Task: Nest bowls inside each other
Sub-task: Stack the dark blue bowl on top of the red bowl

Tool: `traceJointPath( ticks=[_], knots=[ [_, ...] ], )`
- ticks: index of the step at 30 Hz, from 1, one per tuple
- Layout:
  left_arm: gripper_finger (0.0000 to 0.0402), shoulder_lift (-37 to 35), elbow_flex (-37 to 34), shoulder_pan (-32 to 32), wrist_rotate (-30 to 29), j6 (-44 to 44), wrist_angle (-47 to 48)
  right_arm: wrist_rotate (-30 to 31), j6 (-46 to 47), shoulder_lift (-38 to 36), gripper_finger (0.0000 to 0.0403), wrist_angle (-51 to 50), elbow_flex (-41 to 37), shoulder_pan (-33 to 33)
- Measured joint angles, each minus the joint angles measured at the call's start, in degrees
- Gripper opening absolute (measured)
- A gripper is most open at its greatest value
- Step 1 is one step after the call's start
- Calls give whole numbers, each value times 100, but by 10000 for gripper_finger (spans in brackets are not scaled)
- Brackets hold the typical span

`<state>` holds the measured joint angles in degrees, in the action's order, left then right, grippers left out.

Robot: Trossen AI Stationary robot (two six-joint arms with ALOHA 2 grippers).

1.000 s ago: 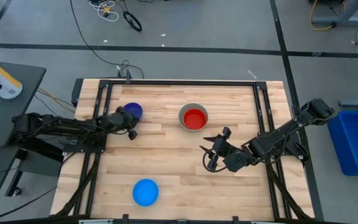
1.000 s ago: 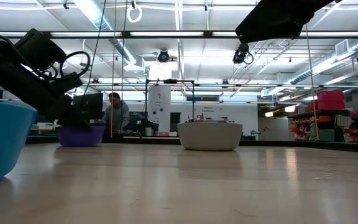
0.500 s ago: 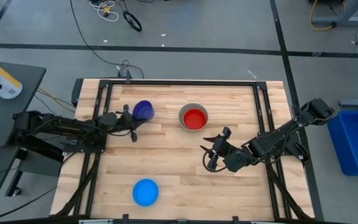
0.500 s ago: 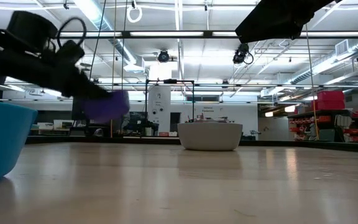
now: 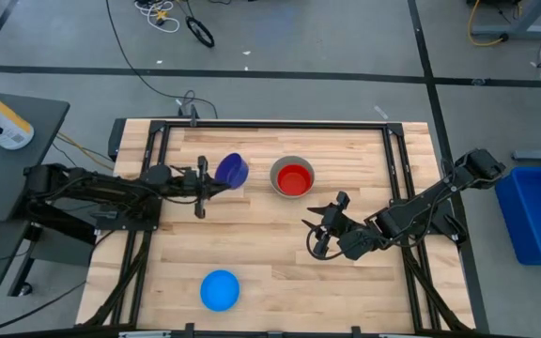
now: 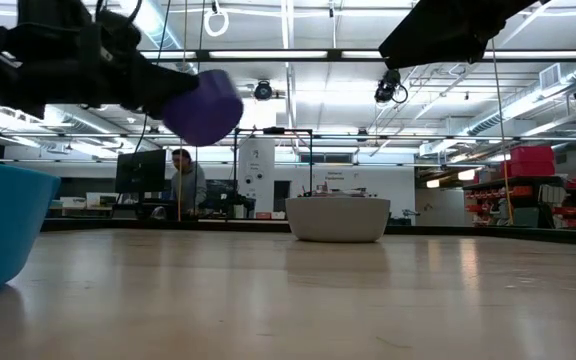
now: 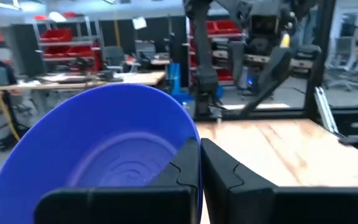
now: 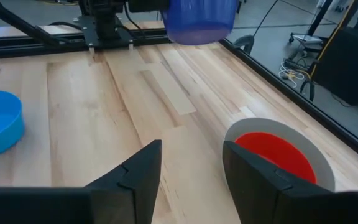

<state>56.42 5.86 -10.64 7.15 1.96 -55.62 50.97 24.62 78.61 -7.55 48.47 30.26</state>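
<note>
Left pincer (image 5: 207,178), over the far left part of the table (image 5: 252,253), closed on the rim of the dark blue bowl (image 5: 232,171); in the left wrist view its two fingers (image 7: 185,168) pinch the rim wall, one inside and one outside. The bowl hangs clear of the wood, tipped on its side, so that its opening faces back along the left arm and its rounded base points toward the grey bowl (image 5: 292,176); its axis runs roughly level, across the table. From the low view the dark blue bowl (image 6: 204,105) is well above the surface. The grey bowl stands upright near the far middle, just beside the lifted bowl, with the red bowl (image 5: 294,180) nested inside it, both mouths up. The light blue bowl (image 5: 220,290) sits upright alone near the front edge, well apart from the others. Right pincer (image 5: 316,229) hovers right of centre, in front of the grey bowl, its fingers (image 8: 135,168) spread apart and holding nothing. All bowls are smooth, round, thin-walled plastic; the table is pale wooden planking with a dark metal frame (image 5: 397,150) along its sides.
</note>
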Motion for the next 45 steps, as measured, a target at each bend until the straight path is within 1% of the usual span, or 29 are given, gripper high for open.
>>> traceJointPath(
  ticks=[4,6,8,10,13,15,18,22,24,25,27,30,33,35,37,38,39,40,42,45],
  knots=[
    [6,981,422,1,293,-8,-676,45,-19,0,176,-52,0,38],
    [6,1587,646,1,454,-30,-1036,137,-21,0,171,-274,0,126],
    [6,2189,891,1,627,-130,-1405,520,206,2,166,-602,0,291],
    [6,2770,1126,1,799,-193,-1719,1116,722,2,161,-1137,0,507],
    [6,3469,1465,1,934,-218,-1930,1973,1823,2,157,-2122,-2,942],
    [6,3785,1674,1,962,-219,-1949,2231,2619,-20,157,-2850,-2,1233],
    [6,4072,1943,1,1122,-261,-1945,2419,4036,-156,160,-4099,-2,1623],
    [6,4226,2351,-7,1370,-232,-1803,2424,6073,-243,168,-5905,-2,2027],
    [6,4226,2635,-21,1492,-140,-1493,2395,6878,-245,172,-6503,-2,2104],
    [6,4226,2786,-21,1519,-84,-1301,2390,7135,-245,174,-6688,-2,2120],
    [6,4227,3015,-21,1538,34,-955,2425,7268,-245,176,-6719,-2,2127],
    [6,4226,3270,-21,1581,151,-729,2537,7059,-245,179,-6658,-2,2112],
    [6,4226,3312,-21,1603,153,-616,2189,6939,-247,178,-6660,-2,2080],
    [6,4226,3312,-21,1587,178,-568,2088,6987,-247,174,-6660,-2,2051],
    [6,4226,3312,-21,1529,200,-487,1940,7238,-247,170,-6468,-2,2026],
    [6,4226,3312,-21,1524,202,-483,1804,7277,-245,168,-6328,-2,2022],
    [6,4226,3312,-21,1513,205,-498,1807,7194,-222,167,-6224,-2,2022],
    [6,4226,3312,-21,1514,210,-515,1879,7124,-210,166,-6179,-2,2024],
    [6,4226,3312,-21,1518,214,-504,2238,7075,-222,168,-6100,-32,2032],
    [6,4226,3312,-21,1540,232,-502,2739,7056,-227,177,-5963,-222,2233]
  ],
)
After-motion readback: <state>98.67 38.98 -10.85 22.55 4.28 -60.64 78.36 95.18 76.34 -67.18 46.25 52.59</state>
